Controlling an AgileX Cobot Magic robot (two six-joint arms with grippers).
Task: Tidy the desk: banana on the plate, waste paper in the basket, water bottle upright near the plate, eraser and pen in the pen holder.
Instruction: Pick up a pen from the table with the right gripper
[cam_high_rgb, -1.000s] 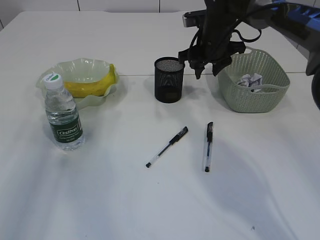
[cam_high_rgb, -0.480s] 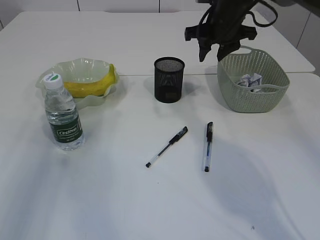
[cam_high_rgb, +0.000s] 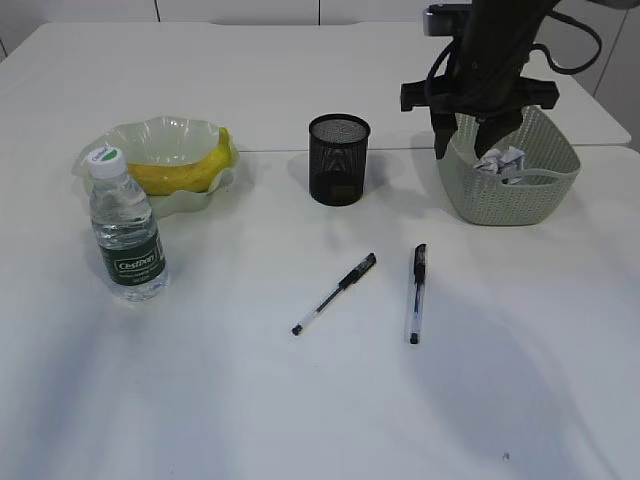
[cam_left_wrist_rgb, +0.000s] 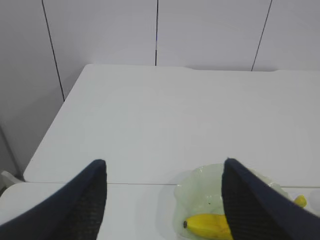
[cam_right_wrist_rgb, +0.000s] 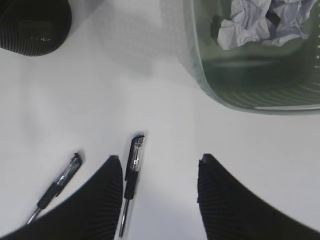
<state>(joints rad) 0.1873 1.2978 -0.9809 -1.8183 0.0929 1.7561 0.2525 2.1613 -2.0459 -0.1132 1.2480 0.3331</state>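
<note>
The banana (cam_high_rgb: 185, 172) lies on the pale green plate (cam_high_rgb: 165, 135) at the left, and the water bottle (cam_high_rgb: 125, 225) stands upright in front of it. Crumpled waste paper (cam_high_rgb: 500, 160) sits in the green basket (cam_high_rgb: 510, 195). The black mesh pen holder (cam_high_rgb: 339, 160) stands mid-table. Two pens (cam_high_rgb: 335, 293) (cam_high_rgb: 416, 293) lie on the table. My right gripper (cam_high_rgb: 475, 140) hangs open and empty over the basket's near-left rim; its wrist view shows a pen (cam_right_wrist_rgb: 131, 175) below its fingers. My left gripper (cam_left_wrist_rgb: 162, 172) is open and empty, held high, short of the plate (cam_left_wrist_rgb: 200, 190). The eraser is out of view.
A table seam (cam_high_rgb: 270, 151) runs behind the plate and holder. The right wrist view has the basket (cam_right_wrist_rgb: 200, 65) at top right, the pen holder (cam_right_wrist_rgb: 32, 25) at top left and the second pen (cam_right_wrist_rgb: 57, 185) at lower left.
The right arm swung right from beside the pen holder to over the basket's left rim, still open. Nothing on the table moved.
</note>
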